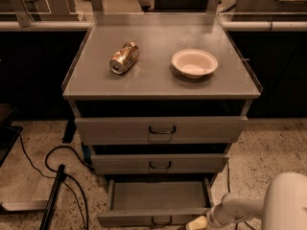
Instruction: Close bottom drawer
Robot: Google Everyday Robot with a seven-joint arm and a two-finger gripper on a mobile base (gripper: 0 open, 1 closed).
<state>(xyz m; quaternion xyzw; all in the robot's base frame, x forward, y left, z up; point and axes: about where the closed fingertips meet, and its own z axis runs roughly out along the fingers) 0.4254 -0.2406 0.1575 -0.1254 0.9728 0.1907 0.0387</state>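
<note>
Camera view looks down on a grey three-drawer cabinet from its front. The bottom drawer (158, 195) stands pulled well out beyond the front edge of the worktop (158, 85). Nothing shows inside its tray, and its front panel with the small dark handle (161, 220) lies at the lowest margin of the view. The hand (196, 223) sits low, below and forward of the worktop's front right corner, just beside the right end of that panel. Contact cannot be confirmed, and whether the hand is apart or together cannot be told. In my judgement this placement suits a flat push on the panel rather than a grasp of the handle, since closing needs only pressure toward the cabinet. The pale arm (235, 207) reaches in from the lower right. The middle drawer (159, 164) and top drawer (160, 128) sit under the front edge, neither in the path of travel. A crushed can (124, 57) lies on its side toward the left edge and a white bowl (194, 63) toward the right edge, both remote from the work. Dark cables (48, 159) loop on the floor off the front left corner, away from the drawer. No obstruction is visible in the tray, but a push at the right end may skew the drawer.
</note>
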